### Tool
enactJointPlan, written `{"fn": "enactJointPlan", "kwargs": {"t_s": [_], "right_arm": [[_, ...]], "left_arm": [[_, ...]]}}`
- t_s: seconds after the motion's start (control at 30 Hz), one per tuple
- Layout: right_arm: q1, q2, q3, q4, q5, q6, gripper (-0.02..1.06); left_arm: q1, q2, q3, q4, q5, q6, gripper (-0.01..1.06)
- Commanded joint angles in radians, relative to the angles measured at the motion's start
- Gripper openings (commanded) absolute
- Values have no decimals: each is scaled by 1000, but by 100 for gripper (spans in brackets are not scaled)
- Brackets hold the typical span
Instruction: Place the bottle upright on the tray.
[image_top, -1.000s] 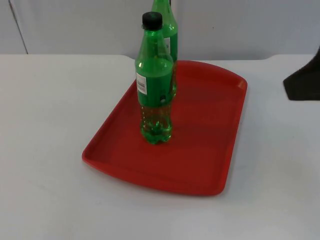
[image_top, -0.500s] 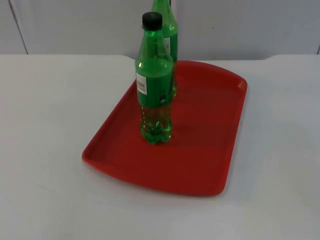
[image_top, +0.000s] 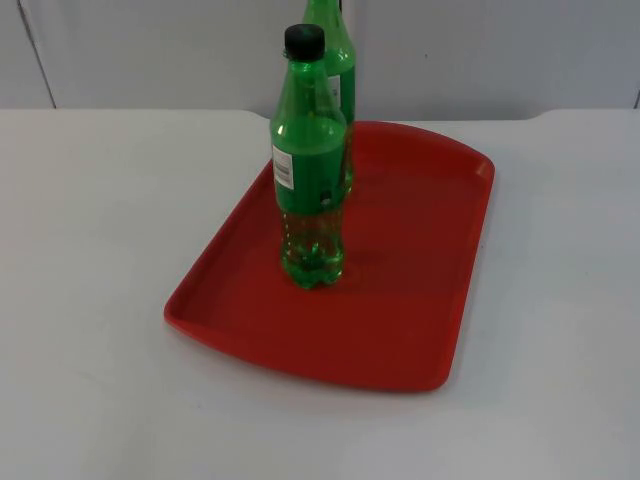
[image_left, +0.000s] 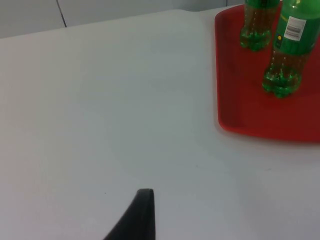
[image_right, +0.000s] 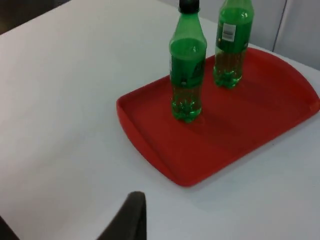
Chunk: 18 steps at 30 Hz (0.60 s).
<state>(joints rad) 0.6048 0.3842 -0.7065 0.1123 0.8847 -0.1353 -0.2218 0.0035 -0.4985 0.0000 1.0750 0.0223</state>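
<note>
Since a second ago the right arm has left the frame's right edge. Your bottle stands upright, centre-left on the tray, a second bottle behind. Either tool's grip: empty; right open, whether left is open: cannot tell.

Two green bottles stand upright on the red tray; the near bottle sits toward the tray's middle-left, the far bottle just behind it by the back edge; between them, a gap about a bottle wide; the tray's right half lies bare, open from above and from the right; white table open all round; grey partition wall closes off the back.
</note>
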Motion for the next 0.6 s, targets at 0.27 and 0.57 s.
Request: {"fn": "enactJointPlan", "kwargs": {"t_s": [0.27, 0.57], "right_arm": [[-3, -258, 105, 3, 67, -11, 100], [-3, -384, 149, -7, 128, -11, 100]], "left_arm": [[2, -3, 4, 7, 0, 3, 105], [2, -3, 4, 7, 0, 3, 105]]}}
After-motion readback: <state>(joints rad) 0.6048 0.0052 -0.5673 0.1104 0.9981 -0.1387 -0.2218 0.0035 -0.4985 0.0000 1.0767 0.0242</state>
